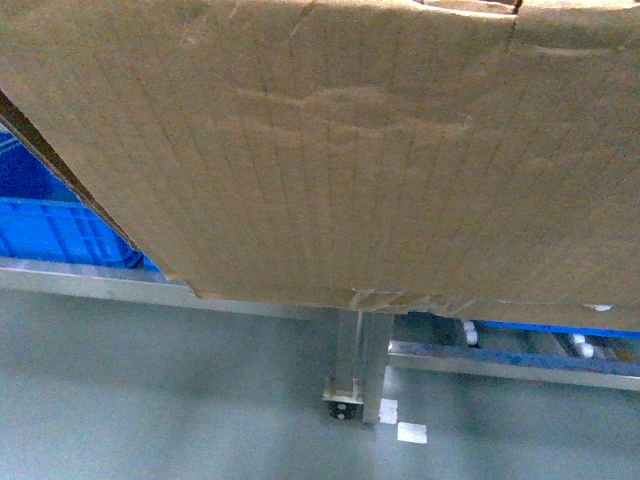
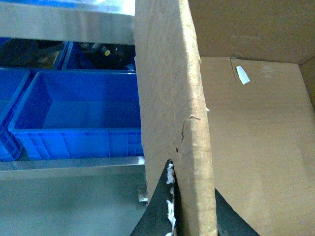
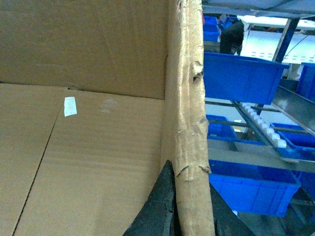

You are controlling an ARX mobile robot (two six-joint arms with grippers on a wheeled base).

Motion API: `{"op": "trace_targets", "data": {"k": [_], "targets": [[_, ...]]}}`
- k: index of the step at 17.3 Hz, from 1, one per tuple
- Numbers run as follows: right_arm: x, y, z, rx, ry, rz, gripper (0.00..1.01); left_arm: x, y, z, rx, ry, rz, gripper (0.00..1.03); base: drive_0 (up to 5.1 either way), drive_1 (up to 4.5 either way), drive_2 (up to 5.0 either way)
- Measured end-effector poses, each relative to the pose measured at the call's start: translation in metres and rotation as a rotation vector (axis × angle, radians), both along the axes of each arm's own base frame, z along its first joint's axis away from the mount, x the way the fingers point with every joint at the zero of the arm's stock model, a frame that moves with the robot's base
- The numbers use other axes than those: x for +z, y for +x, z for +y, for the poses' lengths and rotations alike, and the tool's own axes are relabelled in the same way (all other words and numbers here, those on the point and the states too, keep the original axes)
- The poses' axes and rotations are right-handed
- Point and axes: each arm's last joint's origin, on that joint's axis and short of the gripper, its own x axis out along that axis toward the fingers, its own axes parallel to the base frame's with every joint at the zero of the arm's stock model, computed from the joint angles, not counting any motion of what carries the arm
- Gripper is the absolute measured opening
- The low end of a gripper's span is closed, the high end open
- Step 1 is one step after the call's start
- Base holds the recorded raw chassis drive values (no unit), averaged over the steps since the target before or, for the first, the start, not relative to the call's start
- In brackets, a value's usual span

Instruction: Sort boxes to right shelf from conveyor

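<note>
A large cardboard box (image 1: 330, 150) fills nearly the whole upper part of the head view, its brown wall tilted toward the camera and its bottom edge ending just above a steel shelf (image 1: 360, 360) whose upright leg stands on a castor at lower centre. A strip of clear tape shows at the box's bottom seam near the middle of the frame. Blue crates (image 1: 55, 225) sit on the shelf at the left edge, and small white rollers (image 1: 470, 330) peek out at the lower right beneath the box. The grey floor (image 1: 150, 400) carries two pale tape patches beside the castor. In the left wrist view, the left tool (image 2: 189, 206) pinches the ragged edge of one box wall at bottom centre, one dark finger on each face of the cardboard; the inside of the box with a small white sticker (image 2: 242, 74) lies to the right, a blue crate to the left. In the right wrist view, the right tool (image 3: 189, 206) likewise clamps the opposite wall at bottom centre, with the box floor and the sticker at left and crates and a roller lane at right.
</note>
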Motion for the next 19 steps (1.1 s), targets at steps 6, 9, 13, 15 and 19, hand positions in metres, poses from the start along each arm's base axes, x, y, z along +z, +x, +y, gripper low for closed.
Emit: {"op": "trace_targets", "data": {"k": [6, 9, 13, 15, 19], "targets": [[-0.0013, 0.0004, 0.0004, 0.002, 0.0, 0.004, 0.05, -0.0004, 0.0002, 0.0, 0.0, 0.001, 0.002, 0.03, -1.1, -1.11, -1.1], [-0.0012, 0.0003, 0.0003, 0.001, 0.0, 0.004, 0.05, -0.0004, 0.0003, -0.0001, 0.0, 0.0, 0.001, 0.03, -1.6, -1.62, -1.6], [-0.0006, -0.0001, -0.0004, -0.002, 0.0, 0.002, 0.05, -0.0004, 0.0005, -0.0002, -0.001, -0.001, 0.001, 0.03, -0.8, -0.81, -0.8], [-0.0007, -0.0001, -0.0004, -0.002, 0.0, 0.002, 0.05, -0.0004, 0.0005, -0.0002, -0.001, 0.0, 0.0, 0.03, 0.0, 0.0, 0.0], [-0.0008, 0.0, 0.0004, 0.002, 0.0, 0.002, 0.05, -0.0007, 0.0006, 0.0004, 0.002, 0.0, 0.003, 0.03, 1.1, -0.59, -0.6]]}}
